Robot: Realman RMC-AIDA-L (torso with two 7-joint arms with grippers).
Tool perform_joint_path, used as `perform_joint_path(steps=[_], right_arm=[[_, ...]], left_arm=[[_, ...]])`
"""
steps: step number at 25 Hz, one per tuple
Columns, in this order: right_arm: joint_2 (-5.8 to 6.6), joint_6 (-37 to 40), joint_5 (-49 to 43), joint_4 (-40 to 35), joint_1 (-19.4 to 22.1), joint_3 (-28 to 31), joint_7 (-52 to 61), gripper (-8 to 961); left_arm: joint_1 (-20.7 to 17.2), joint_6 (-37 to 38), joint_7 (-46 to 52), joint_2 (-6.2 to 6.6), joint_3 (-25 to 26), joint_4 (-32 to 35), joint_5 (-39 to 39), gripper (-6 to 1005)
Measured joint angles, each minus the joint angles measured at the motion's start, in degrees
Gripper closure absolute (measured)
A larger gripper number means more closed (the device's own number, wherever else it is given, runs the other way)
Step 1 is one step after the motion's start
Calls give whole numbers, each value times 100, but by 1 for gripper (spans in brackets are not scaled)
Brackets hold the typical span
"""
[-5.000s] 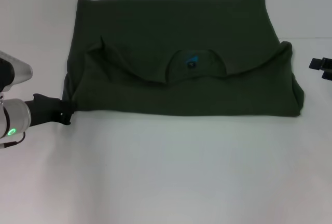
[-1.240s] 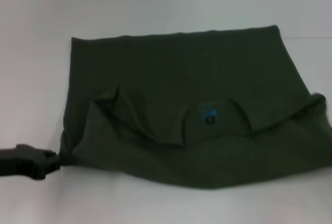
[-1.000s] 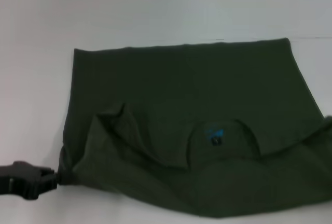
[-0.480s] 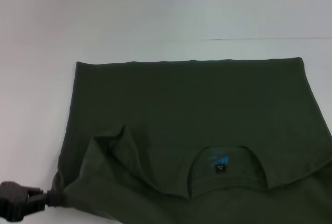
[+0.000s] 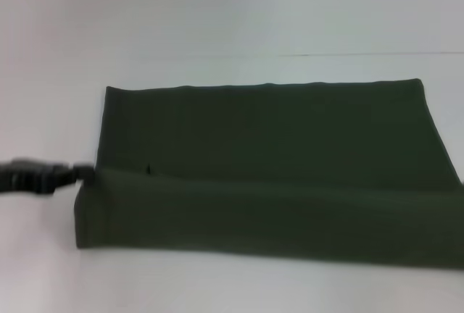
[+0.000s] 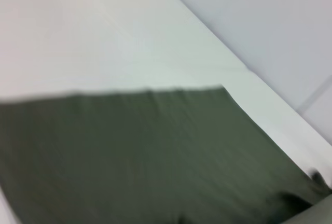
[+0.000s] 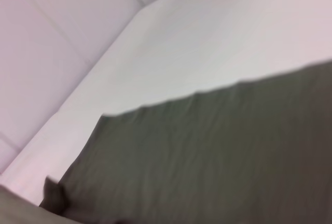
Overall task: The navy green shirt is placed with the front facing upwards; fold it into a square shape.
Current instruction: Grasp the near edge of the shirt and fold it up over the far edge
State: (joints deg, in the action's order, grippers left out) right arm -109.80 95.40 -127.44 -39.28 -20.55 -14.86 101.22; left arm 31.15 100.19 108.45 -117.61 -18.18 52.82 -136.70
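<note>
The shirt [image 5: 268,175], its near part held up by the grippers, lies with its far part on the white worktop [image 5: 217,9], spread across most of its width, its right side running out of the head view. It shows as a wide dark olive rectangle in two layers: a nearer band is folded over the part behind it, with the fold edge running roughly straight from left to right across the middle. No lettering or neck label is visible on the upper surface. The left gripper [image 5: 76,174] sits at the shirt's left edge, level with the fold line, its dark fingers [image 5: 81,173] touching the cloth there; they pinch the fabric and hold it up. The right gripper is outside the head view. Both wrist views show only olive cloth against the pale worktop.
</note>
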Motion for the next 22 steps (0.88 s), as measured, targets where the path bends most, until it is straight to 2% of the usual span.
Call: perform_joint_path(steps=[4,11,22], right_arm=[[9,-765,14,249,-562,56,-7,884],[-30,-1957,86,597,-1390,15,-72,877],[-190,-3944,324,1392,-2148,-74,-587,865]], left_arm=[[411,-664,82,60,-3,-227,59,1000],[845,-1846,231,40,-71,-492,78,1001],[1244,-3724,163,-60,-277,-1118,214,1000]])
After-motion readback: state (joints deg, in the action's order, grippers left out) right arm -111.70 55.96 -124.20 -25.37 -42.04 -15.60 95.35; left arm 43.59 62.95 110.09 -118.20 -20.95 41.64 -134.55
